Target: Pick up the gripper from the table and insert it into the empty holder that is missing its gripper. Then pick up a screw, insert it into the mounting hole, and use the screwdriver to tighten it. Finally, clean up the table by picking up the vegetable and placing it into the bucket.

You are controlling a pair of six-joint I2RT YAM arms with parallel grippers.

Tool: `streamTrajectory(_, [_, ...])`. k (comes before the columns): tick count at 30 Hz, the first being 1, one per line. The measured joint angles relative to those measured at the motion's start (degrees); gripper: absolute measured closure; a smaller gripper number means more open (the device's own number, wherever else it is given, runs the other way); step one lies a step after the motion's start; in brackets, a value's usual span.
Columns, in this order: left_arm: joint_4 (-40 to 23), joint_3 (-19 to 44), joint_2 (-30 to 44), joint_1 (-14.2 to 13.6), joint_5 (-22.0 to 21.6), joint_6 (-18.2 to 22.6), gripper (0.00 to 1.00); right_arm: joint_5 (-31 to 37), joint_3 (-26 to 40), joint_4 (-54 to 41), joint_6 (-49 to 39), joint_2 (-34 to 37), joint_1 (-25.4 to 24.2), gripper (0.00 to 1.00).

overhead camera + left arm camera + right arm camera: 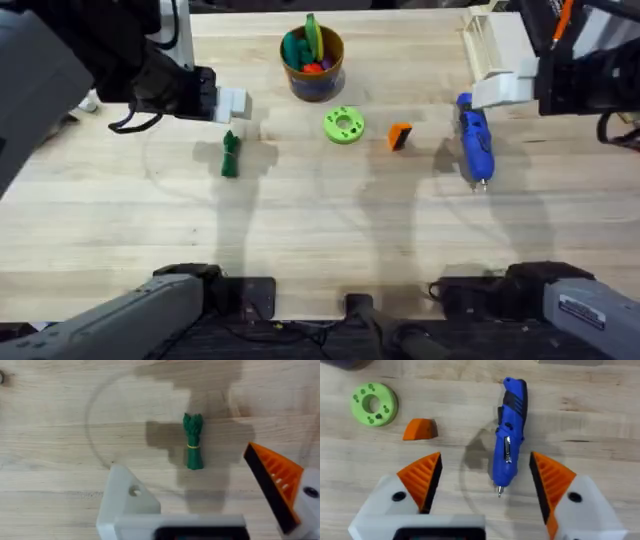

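We see a pale wooden table (320,225) with our two arms raised over its far half. Our right gripper (482,487) hangs above the screwdriver (510,435), its two orange-padded fingers spread wide with the blue tool lying flat between them on the wood, untouched, narrow tip pointing toward the wrist camera. Our left gripper (205,505) hovers over the vegetable (193,441), also spread apart; one side carries an orange ribbed pad, while the other is the holder (127,497), a bare white mount with an open screw hole. The bucket (313,62) stands at the far middle of the table, already stuffed with colourful toy pieces. Near it, toward us, sits a bright green disc (343,125) with holes, and just to its right lies the gripper (399,135), the loose orange wedge, on the bare wood between the disc and the screwdriver. The dark-green vegetable lies well left of the disc, a slim bundle bound with a thin yellow band.
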Motion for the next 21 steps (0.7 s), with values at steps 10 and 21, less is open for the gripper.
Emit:
streamTrajectory(10, [-0.68,0.07,9.63,7.13,9.15,3.92,0.015,-0.06,0.00,0.02,0.00,0.41,0.00,0.009])
streamTrajectory(21, [1.37,0.07,27.25,3.36,8.59,5.05,0.014,-0.06,0.00,0.00,0.00,0.41,0.00,0.009])
